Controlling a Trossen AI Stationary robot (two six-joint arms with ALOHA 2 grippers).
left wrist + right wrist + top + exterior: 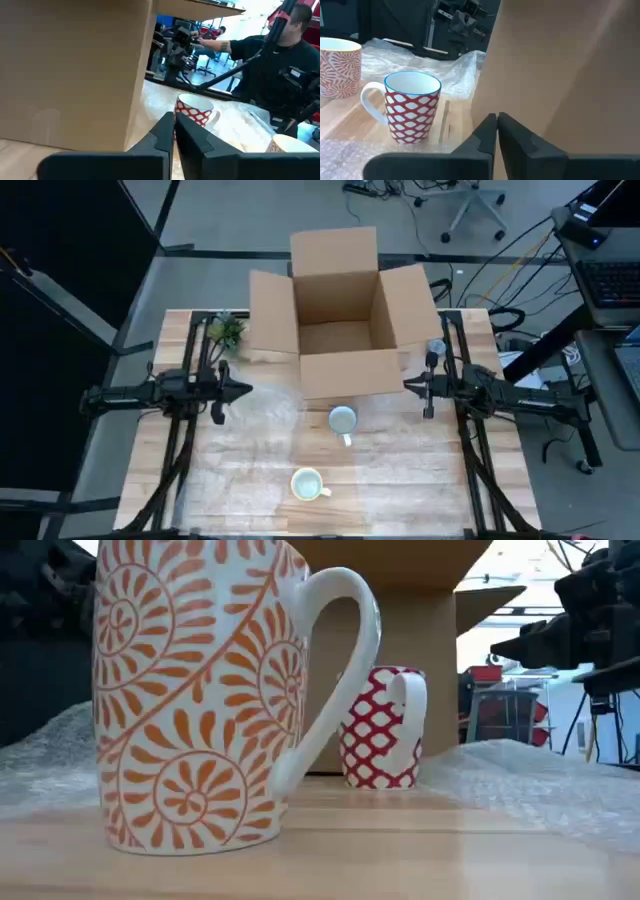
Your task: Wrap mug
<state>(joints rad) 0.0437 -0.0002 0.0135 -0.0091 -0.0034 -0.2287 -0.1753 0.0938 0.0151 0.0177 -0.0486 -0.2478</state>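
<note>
Two mugs stand upright on their bases on the wooden table. One has a red-and-white lattice (342,420) (412,107) and sits just in front of the cardboard box. The other has an orange swirl pattern (306,484) (200,690) and stands nearer the front edge. Clear bubble wrap (535,780) (420,57) lies flat on the table on both sides of the mugs. My left gripper (245,389) (174,116) hovers shut at the box's left front corner. My right gripper (408,386) (497,116) hovers shut at its right front corner. Both are empty.
An open cardboard box (338,310) with its flaps spread stands at the table's far middle, between the two arms. A green bundle (228,330) lies far left and a small grey object (436,350) far right. A person (280,60) stands beyond the table's right side.
</note>
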